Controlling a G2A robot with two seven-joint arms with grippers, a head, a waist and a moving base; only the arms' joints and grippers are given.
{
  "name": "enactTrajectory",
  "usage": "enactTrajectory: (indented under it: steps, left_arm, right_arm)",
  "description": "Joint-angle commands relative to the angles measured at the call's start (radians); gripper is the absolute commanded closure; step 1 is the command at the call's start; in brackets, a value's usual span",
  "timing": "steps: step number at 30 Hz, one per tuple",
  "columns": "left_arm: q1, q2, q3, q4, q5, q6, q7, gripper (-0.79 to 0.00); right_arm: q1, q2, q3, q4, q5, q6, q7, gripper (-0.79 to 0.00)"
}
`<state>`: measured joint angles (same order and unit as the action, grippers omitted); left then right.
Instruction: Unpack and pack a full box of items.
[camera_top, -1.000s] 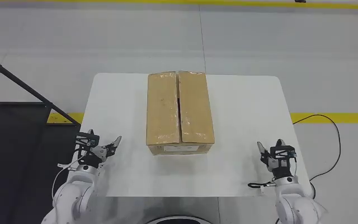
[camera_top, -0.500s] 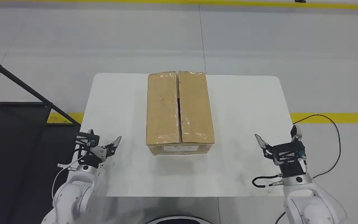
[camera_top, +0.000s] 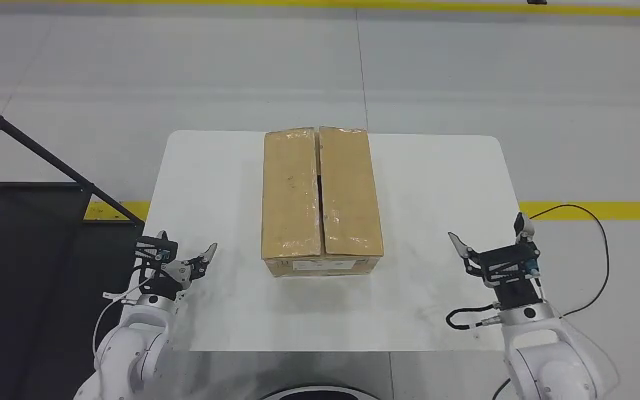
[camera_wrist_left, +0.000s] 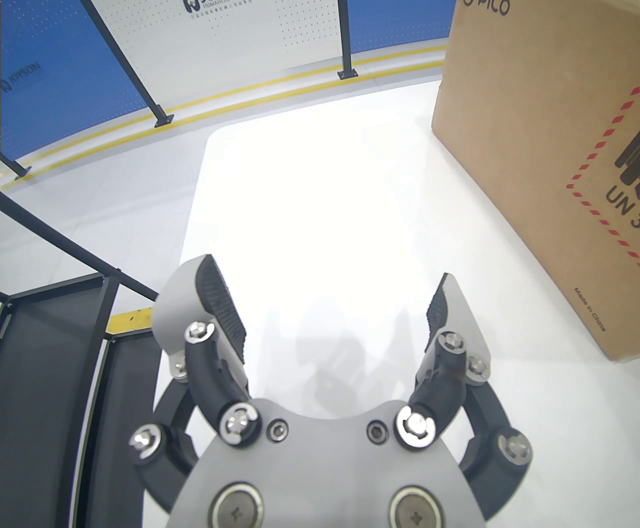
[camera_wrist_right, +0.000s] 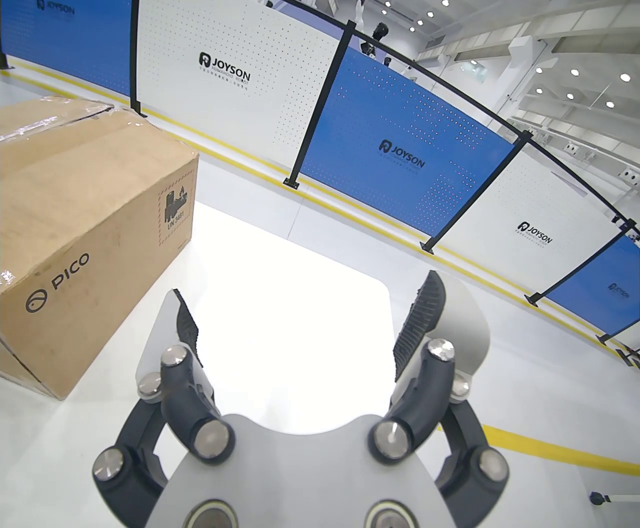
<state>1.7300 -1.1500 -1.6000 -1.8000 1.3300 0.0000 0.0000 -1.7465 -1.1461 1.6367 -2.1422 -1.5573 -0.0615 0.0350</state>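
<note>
A brown cardboard box (camera_top: 322, 200) stands in the middle of the white table (camera_top: 430, 190), its two top flaps folded down with a seam between them. My left gripper (camera_top: 186, 255) hangs open over the table's near left corner, well left of the box; its own view has the box's side (camera_wrist_left: 545, 125) off to one side of the empty gripper (camera_wrist_left: 327, 290). Over the near right edge my right gripper (camera_top: 486, 238) stands open, with nothing between its fingers. In its view the box (camera_wrist_right: 85, 235) lies to the left of the gripper (camera_wrist_right: 305, 300).
A dark panel with a black frame (camera_top: 45, 270) stands just left of the table. A black cable (camera_top: 585, 270) trails over the floor at the right. Yellow floor lines (camera_top: 580, 210) run behind the table.
My right gripper has shifted from the near right corner, turned and spread its fingers wider. The left arm and the box have not moved.
</note>
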Motion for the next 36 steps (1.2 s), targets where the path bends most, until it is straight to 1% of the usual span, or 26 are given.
enactTrajectory:
  steps: [1,14,16,20,21,22,24,26,27,30,33,36]
  left_arm:
    - [0.0,0.0,0.0,0.0,0.0,0.0,0.0,-0.785]
    - [0.0,0.0,0.0,0.0,0.0,0.0,0.0,-0.785]
    - [0.0,0.0,0.0,0.0,0.0,0.0,0.0,-0.785]
    - [0.0,0.0,0.0,0.0,0.0,0.0,0.0,-0.785]
    - [-0.002,0.0,0.007,0.009,0.002,-0.011,0.002,-0.785]
    - [-0.014,-0.001,0.023,0.04,-0.001,-0.037,0.006,-0.785]
    - [-0.061,-0.003,0.068,0.109,0.009,-0.106,0.009,-0.785]
    - [-0.111,-0.004,0.096,0.175,0.008,-0.167,0.023,-0.785]
    - [-0.128,-0.004,0.103,0.199,-0.002,-0.202,0.041,-0.785]
    - [-0.158,-0.005,0.105,0.251,-0.032,-0.257,0.108,-0.785]
    - [-0.159,-0.004,0.094,0.255,-0.062,-0.296,0.165,-0.785]
    - [-0.149,-0.004,0.085,0.23,-0.089,-0.317,0.174,-0.785]
  right_arm:
    - [0.0,0.0,0.0,0.0,0.0,0.0,0.0,-0.785]
    - [0.001,0.0,-0.001,-0.001,-0.002,-0.003,-0.002,-0.785]
    - [0.007,0.001,-0.004,-0.004,-0.024,-0.023,-0.008,-0.785]
    - [0.037,0.002,-0.027,-0.019,-0.081,-0.045,0.019,-0.785]
    - [0.044,0.002,-0.033,-0.024,-0.094,-0.053,0.027,-0.785]
    - [0.051,0.002,-0.039,-0.03,-0.108,-0.062,0.034,-0.785]
    - [0.054,0.002,-0.04,-0.032,-0.12,-0.064,0.041,-0.785]
    - [0.054,0.002,-0.04,-0.032,-0.12,-0.064,0.041,-0.785]
    - [0.054,0.002,-0.04,-0.032,-0.12,-0.064,0.041,-0.785]
    - [0.054,0.002,-0.04,-0.032,-0.12,-0.064,0.041,-0.785]
    - [0.054,0.002,-0.04,-0.032,-0.12,-0.064,0.041,-0.785]
    - [0.054,0.002,-0.04,-0.031,-0.119,-0.064,0.041,-0.785]
